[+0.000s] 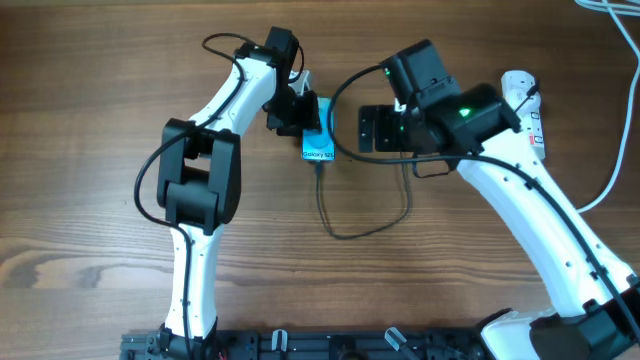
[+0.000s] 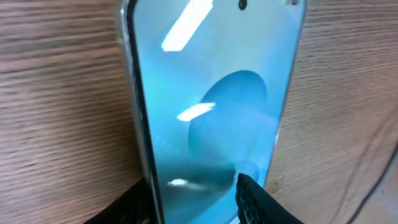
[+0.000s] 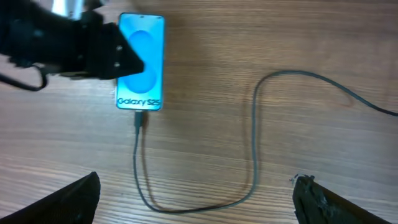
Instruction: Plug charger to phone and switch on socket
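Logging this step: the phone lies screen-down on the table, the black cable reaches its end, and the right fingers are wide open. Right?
Not quite. The phone lies screen-up, its cyan display showing in the right wrist view. The black cable does reach its end, and the right fingers are wide open.

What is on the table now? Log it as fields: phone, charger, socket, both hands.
phone: flat on the table, cyan screen up
charger: connector at the phone's text end, looks plugged in; cable loops across the table
socket: far right, partly hidden; switch unclear
left hand: fingers at the edge of the phone; grip unclear
right hand: open, empty, above the cable loop
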Tool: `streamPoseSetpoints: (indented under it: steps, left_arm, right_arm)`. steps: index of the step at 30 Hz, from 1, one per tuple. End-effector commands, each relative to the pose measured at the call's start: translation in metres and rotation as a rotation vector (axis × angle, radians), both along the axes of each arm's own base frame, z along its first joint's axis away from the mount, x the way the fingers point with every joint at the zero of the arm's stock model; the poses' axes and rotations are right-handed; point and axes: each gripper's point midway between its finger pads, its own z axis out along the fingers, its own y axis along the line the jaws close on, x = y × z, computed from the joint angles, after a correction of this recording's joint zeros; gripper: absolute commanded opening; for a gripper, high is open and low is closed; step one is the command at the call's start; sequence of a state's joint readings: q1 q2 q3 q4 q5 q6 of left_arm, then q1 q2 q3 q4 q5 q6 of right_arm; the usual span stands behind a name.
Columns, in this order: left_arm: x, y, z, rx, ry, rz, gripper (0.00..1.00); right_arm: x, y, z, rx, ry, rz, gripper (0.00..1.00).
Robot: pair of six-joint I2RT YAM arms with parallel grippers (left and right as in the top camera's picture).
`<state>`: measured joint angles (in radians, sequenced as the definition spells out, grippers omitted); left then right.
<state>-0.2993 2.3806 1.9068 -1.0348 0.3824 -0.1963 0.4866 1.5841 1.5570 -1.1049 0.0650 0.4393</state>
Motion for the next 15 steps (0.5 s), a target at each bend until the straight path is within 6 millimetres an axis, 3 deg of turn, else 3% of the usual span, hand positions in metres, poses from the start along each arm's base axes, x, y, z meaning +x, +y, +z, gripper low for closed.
streamPoseSetpoints:
  steps: [1, 5, 7, 10, 11, 12, 13, 15]
  left_arm:
    - [-0.006, 0.029, -0.033, 0.157, 0.029, 0.012, 0.51]
    - [-0.005, 0.032, -0.034, 0.172, 0.027, 0.014, 0.66]
    - [-0.004, 0.035, -0.032, 0.173, 0.029, 0.02, 0.65]
    - [0.004, 0.043, -0.015, 0.17, 0.021, 0.044, 0.6]
    - [0.01, 0.048, -0.003, 0.164, 0.005, 0.058, 0.64]
    - [0.017, 0.052, 0.014, 0.157, -0.019, 0.081, 0.78]
    - [0.023, 0.057, 0.028, 0.15, -0.043, 0.101, 1.0]
    - [0.037, 0.069, 0.072, 0.128, -0.123, 0.139, 1.0]
  right_arm:
    - [0.005, -0.007, 0.006, -0.026, -0.02, -0.004, 1.0]
    - [0.005, -0.009, 0.006, -0.027, -0.02, -0.007, 1.0]
    - [0.008, -0.015, 0.005, -0.027, -0.019, -0.026, 1.0]
    - [0.018, -0.039, 0.006, -0.051, -0.029, -0.095, 1.0]
    - [0.021, -0.049, 0.006, -0.06, -0.033, -0.117, 1.0]
    - [0.026, -0.058, 0.007, -0.068, -0.04, -0.124, 1.0]
    - [0.031, -0.07, 0.008, -0.072, -0.047, -0.145, 1.0]
    - [0.037, -0.099, 0.008, -0.076, -0.046, -0.219, 1.0]
